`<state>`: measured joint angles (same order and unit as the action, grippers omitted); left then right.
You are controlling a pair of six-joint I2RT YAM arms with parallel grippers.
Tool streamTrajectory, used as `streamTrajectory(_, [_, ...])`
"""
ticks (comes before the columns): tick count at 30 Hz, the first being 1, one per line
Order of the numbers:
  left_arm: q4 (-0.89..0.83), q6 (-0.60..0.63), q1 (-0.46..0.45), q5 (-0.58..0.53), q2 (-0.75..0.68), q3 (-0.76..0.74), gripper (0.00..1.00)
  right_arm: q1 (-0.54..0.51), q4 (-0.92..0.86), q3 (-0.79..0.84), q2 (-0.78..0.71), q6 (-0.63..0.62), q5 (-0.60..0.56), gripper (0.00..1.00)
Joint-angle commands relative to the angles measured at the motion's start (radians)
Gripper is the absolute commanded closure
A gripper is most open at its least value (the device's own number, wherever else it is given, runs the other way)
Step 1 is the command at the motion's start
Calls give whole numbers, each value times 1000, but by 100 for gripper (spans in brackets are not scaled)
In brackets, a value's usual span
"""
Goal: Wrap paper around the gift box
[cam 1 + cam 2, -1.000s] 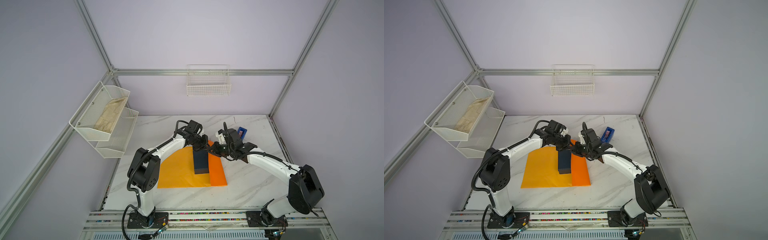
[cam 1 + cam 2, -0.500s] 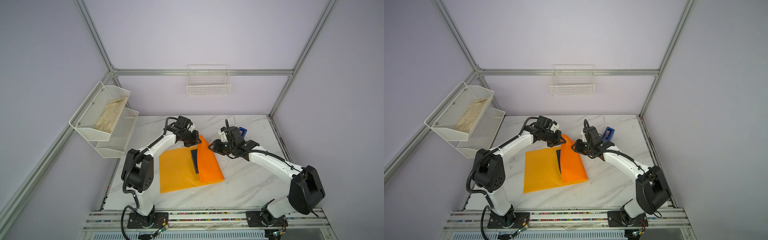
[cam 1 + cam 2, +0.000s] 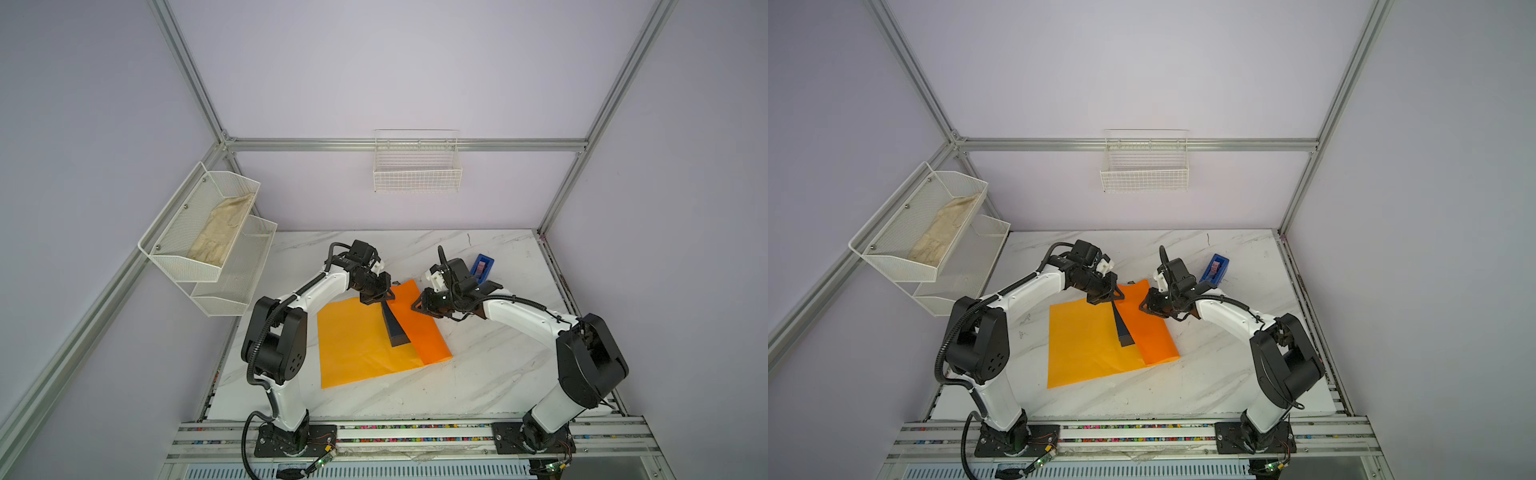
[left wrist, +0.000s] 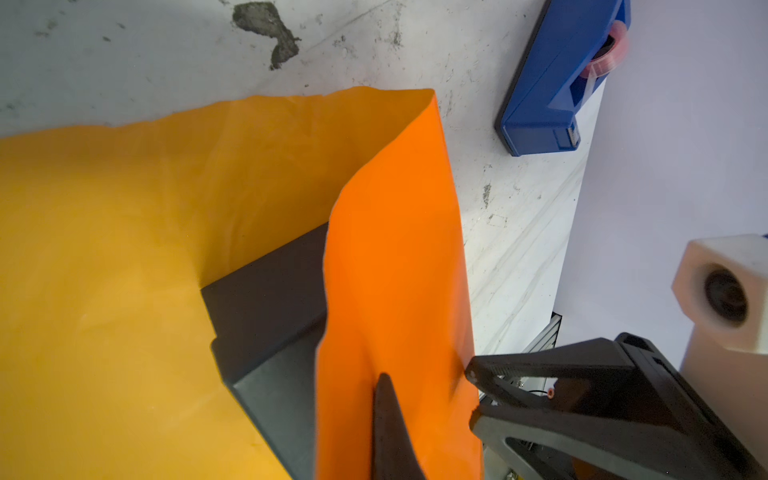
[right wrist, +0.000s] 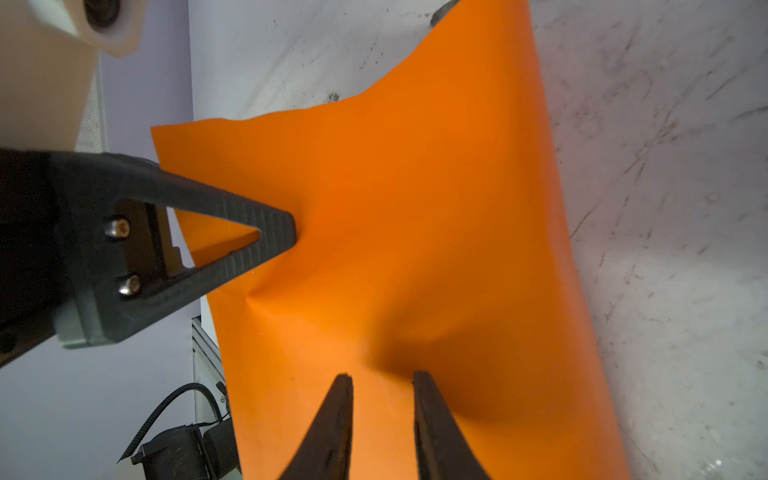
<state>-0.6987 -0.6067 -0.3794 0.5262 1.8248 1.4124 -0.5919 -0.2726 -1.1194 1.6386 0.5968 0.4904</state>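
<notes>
orange paper (image 3: 357, 345) is spread on the counter (image 3: 490, 374), the gift box (image 3: 395, 328) lying on it, half covered by a raised flap. the flap's far end is pinched by the jaws of the left gripper (image 3: 380, 297); those of the right gripper (image 3: 417, 306) are parted, pressed against it.

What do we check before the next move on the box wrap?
1. Left claw shut on the paper flap: ok.
2. Right claw open at the flap: ok; contact with it: cannot tell.
3. Gift box resting on the paper: ok.
4. Flap covering the box top: not ok, a dark strip is bare.
5. Tape dispenser clear of the paper: ok.
</notes>
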Motion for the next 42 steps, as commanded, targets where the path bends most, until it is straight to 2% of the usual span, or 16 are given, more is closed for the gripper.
streamTrajectory(1, [-23,53,20,-34,-21,-29,100,-1,15,-3,-4,-16,28,71])
streamTrajectory(11, [-85,150,46,-69,-5,-4,100,-22,74,-10,44,-6,91,70])
streamTrajectory(18, [-110,165,63,-119,5,-2,97,-37,60,-12,100,-9,66,74])
streamTrajectory(20, [-114,161,66,-131,-4,-1,93,-40,53,-5,105,-8,54,75])
streamTrajectory(23, [-115,139,66,-153,-42,-3,78,-43,58,7,110,-3,48,76])
streamTrajectory(25, [-111,113,66,-170,-87,-25,62,-47,65,13,112,3,48,76])
streamTrajectory(29, [-49,33,66,-149,-187,-134,55,-54,70,13,115,6,48,76])
streamTrajectory(36, [223,-158,66,-2,-353,-448,44,-55,69,13,119,6,49,76])
streamTrajectory(42, [476,-278,53,96,-440,-642,44,-57,58,5,120,2,51,76])
